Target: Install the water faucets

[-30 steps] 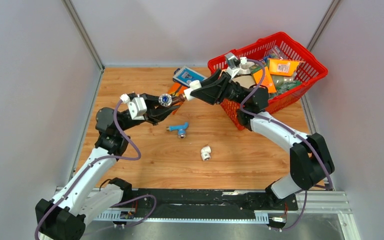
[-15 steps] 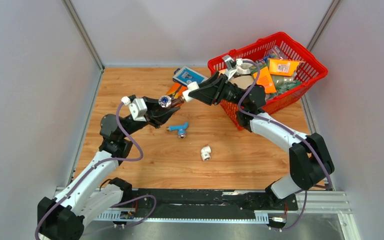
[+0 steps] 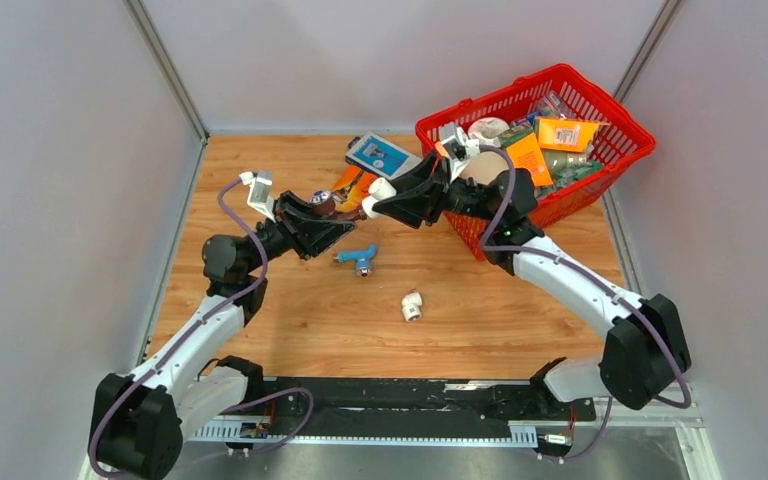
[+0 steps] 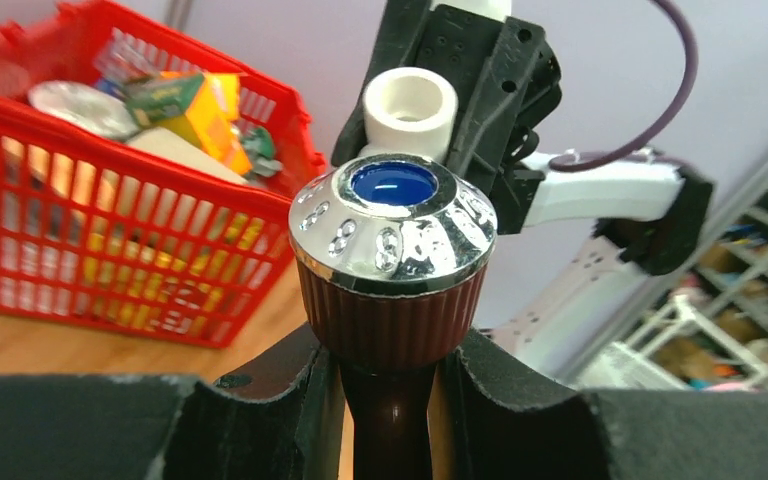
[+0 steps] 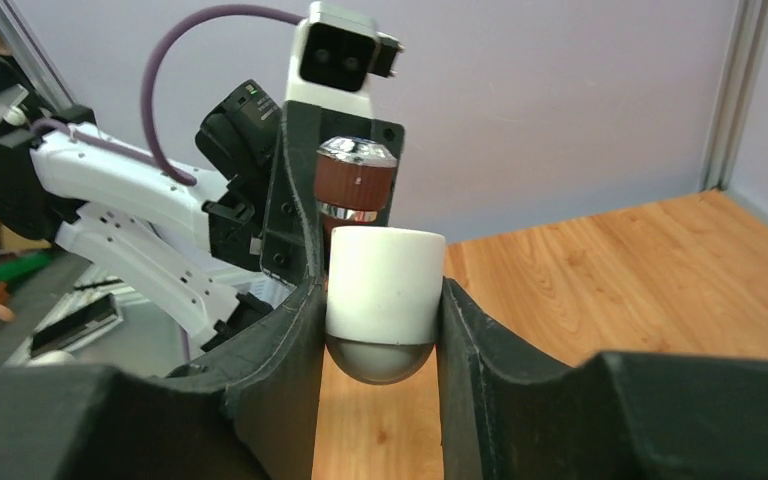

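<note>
1. Left jaws are clamped on the brown faucet (image 4: 392, 260), pinching its dark stem just under the ribbed knob. The chrome cap with its blue centre stands clear above the pads.
2. Right jaws are clamped on a white elbow (image 5: 384, 280), squeezed between both pads with one end poking out past the tips.
3. The two sets of jaws come nearly tip to tip above the bench (image 3: 290, 320). The elbow's open mouth sits just beyond the faucet's cap; whether they touch, I cannot tell.
4. The blue faucet (image 3: 358, 257) lies flat on the bench, below and between the two sets of jaws, held by neither.
5. A second elbow (image 3: 413, 306) lies on the bench, well apart from both jaws, towards the arm bases.
6. The red basket (image 3: 535, 75), packed with odds and ends, sits behind the right jaws.
</note>
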